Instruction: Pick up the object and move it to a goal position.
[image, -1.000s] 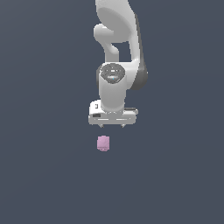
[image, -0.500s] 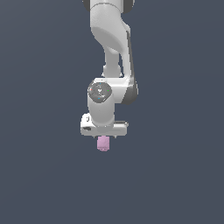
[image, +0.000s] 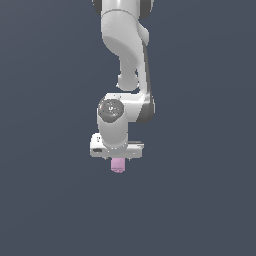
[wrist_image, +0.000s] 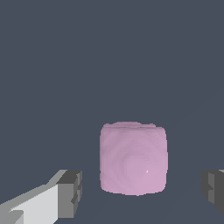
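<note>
The pale pink block (image: 118, 165) sits on the dark grey floor directly under the white hand of my arm. Its upper part is hidden by the hand in the exterior view. In the wrist view the block (wrist_image: 133, 157) lies between my two dark fingertips, one finger (wrist_image: 70, 192) on one side and the other finger (wrist_image: 214, 190) on the other side, with a gap to each. My gripper (image: 118, 159) is open around the block and does not touch it.
A plain dark grey floor (image: 200, 200) surrounds the block. My white arm (image: 125, 60) rises above the hand. No other object is in view.
The arm has lowered and shifted slightly, bringing the hand down from above the block to right over it. The block has not moved.
</note>
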